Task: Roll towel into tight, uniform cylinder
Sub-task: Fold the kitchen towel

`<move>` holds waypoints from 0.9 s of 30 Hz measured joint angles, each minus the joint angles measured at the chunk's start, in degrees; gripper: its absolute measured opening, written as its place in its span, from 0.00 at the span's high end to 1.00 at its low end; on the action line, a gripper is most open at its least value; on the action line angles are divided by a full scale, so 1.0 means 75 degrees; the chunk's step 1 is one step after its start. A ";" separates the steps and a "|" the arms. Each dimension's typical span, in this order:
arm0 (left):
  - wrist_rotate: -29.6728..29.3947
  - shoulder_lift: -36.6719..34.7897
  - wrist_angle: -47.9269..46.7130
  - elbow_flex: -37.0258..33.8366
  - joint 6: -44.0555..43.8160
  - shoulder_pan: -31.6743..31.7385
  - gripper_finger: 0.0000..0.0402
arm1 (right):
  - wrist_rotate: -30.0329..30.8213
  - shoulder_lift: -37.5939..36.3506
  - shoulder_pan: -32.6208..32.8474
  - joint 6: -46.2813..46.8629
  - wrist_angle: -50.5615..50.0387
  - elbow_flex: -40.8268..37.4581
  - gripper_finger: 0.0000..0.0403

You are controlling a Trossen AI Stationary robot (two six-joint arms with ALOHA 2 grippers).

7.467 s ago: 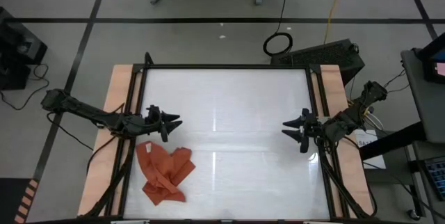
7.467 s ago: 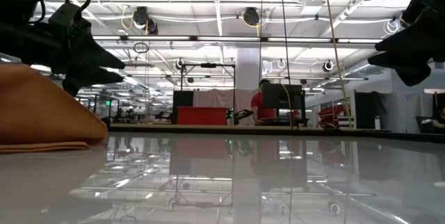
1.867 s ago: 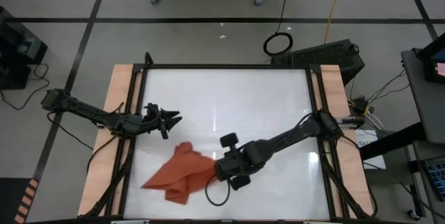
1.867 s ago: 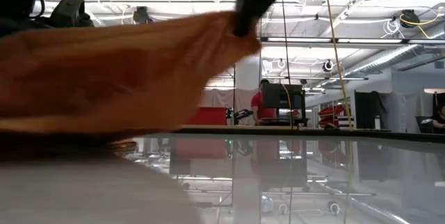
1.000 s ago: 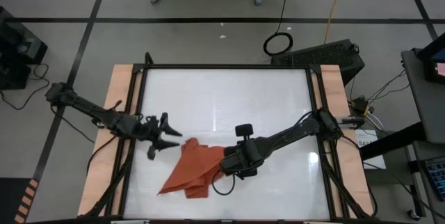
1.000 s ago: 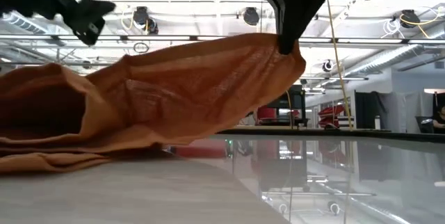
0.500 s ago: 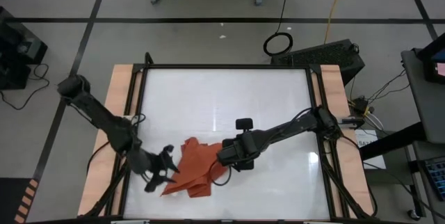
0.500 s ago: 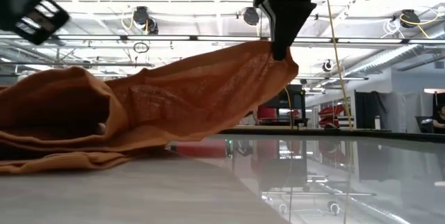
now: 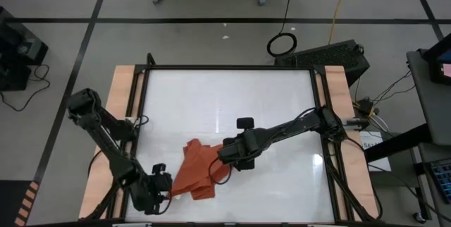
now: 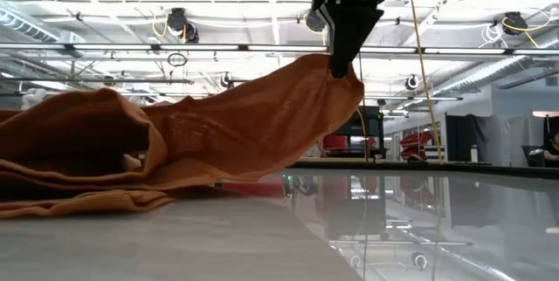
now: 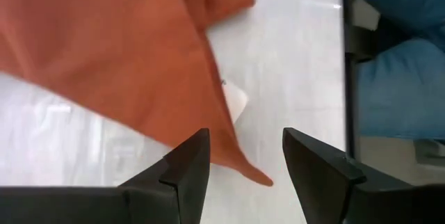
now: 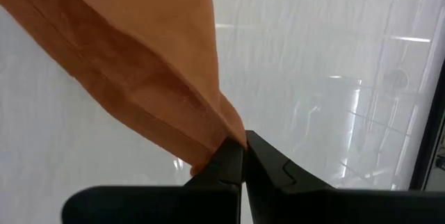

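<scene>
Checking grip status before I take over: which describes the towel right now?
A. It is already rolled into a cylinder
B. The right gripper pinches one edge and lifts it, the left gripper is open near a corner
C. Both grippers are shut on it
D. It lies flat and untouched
B: the right gripper is shut on an edge of the towel, holding it raised off the table, while the left gripper stands open over a towel corner.
</scene>
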 joint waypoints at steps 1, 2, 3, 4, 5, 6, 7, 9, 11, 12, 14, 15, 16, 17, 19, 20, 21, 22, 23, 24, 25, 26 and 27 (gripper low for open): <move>0.0056 0.0084 0.0011 0.0019 -0.0101 0.0000 0.54 | -0.0002 0.0000 -0.0022 -0.0018 0.0046 0.0000 1.00; 0.0129 0.0167 0.0013 0.0030 -0.0246 0.0012 0.54 | -0.0006 0.0000 -0.0040 -0.0034 0.0078 0.0000 1.00; 0.0212 0.0260 0.0017 0.0031 -0.0340 0.0020 0.54 | -0.0006 0.0000 -0.0060 -0.0036 0.0080 0.0000 1.00; 0.0253 0.0361 -0.0003 0.0031 -0.0450 0.0026 0.54 | -0.0009 0.0000 -0.0073 -0.0038 0.0080 0.0000 1.00; 0.0302 0.0475 -0.0074 0.0031 -0.0521 0.0026 0.54 | -0.0009 0.0000 -0.0084 -0.0045 0.0083 0.0000 1.00; 0.0347 0.0580 -0.0166 0.0031 -0.0632 0.0026 0.54 | -0.0009 0.0000 -0.0084 -0.0068 0.0083 0.0000 1.00; 0.0423 0.0688 -0.0262 0.0031 -0.0730 0.0026 0.54 | -0.0012 0.0000 -0.0084 -0.0086 0.0083 0.0000 1.00; 0.0616 0.0872 -0.0580 0.0031 -0.0891 0.0058 0.54 | -0.0016 0.0000 -0.0084 -0.0092 0.0083 0.0000 1.00; 0.0767 0.0979 -0.0923 0.0031 -0.1091 0.0099 0.54 | -0.0029 0.0000 -0.0084 -0.0092 0.0080 0.0000 1.00; 0.0798 0.0990 -0.1070 0.0040 -0.1220 0.0116 0.54 | -0.0029 0.0000 -0.0084 -0.0092 0.0080 0.0000 1.00; 0.0799 0.0989 -0.1349 0.0044 -0.1293 0.0121 0.56 | -0.0039 0.0000 -0.0079 -0.0092 0.0073 0.0000 1.00; 0.0788 0.0990 -0.1382 0.0043 -0.1292 0.0119 0.59 | -0.0057 0.0000 -0.0078 -0.0092 0.0064 0.0000 1.00; 0.0752 0.0986 -0.1411 0.0043 -0.1289 0.0119 0.61 | -0.0061 0.0000 -0.0080 -0.0090 0.0049 0.0000 1.00; 0.0695 0.0982 -0.1455 0.0043 -0.1287 0.0119 0.65 | -0.0061 0.0000 -0.0078 -0.0084 0.0029 0.0000 1.00; 0.0623 0.0981 -0.1527 0.0043 -0.1286 0.0127 0.74 | -0.0060 0.0000 -0.0061 -0.0043 -0.0030 0.0000 1.00; 0.0621 0.0979 -0.1585 0.0045 -0.1272 0.0148 0.79 | -0.0060 0.0000 -0.0054 -0.0023 -0.0082 0.0000 1.00; 0.0619 0.0976 -0.1664 0.0057 -0.1234 0.0164 0.85 | -0.0061 0.0000 -0.0038 0.0014 -0.0123 0.0000 1.00; 0.0598 0.0976 -0.1729 0.0086 -0.1107 0.0169 0.90 | -0.0058 0.0000 -0.0022 0.0032 -0.0164 0.0000 1.00; 0.0552 0.0979 -0.1798 0.0129 -0.0980 0.0169 0.95 | -0.0058 0.0000 -0.0009 0.0043 -0.0216 0.0000 1.00; 0.0478 0.0984 -0.1907 0.0193 -0.0828 0.0177 0.97 | -0.0058 0.0000 0.0018 0.0051 -0.0264 0.0000 1.00; 0.0401 0.0987 -0.2005 0.0276 -0.0687 0.0193 0.97 | -0.0058 0.0000 0.0043 0.0068 -0.0281 0.0000 1.00; 0.0309 0.0987 -0.2127 0.0396 -0.0636 0.0216 0.97 | -0.0058 0.0000 0.0067 0.0084 -0.0306 0.0000 1.00; 0.0214 0.0985 -0.2292 0.0527 -0.0560 0.0245 0.97 | -0.0058 0.0000 0.0087 0.0113 -0.0343 0.0000 1.00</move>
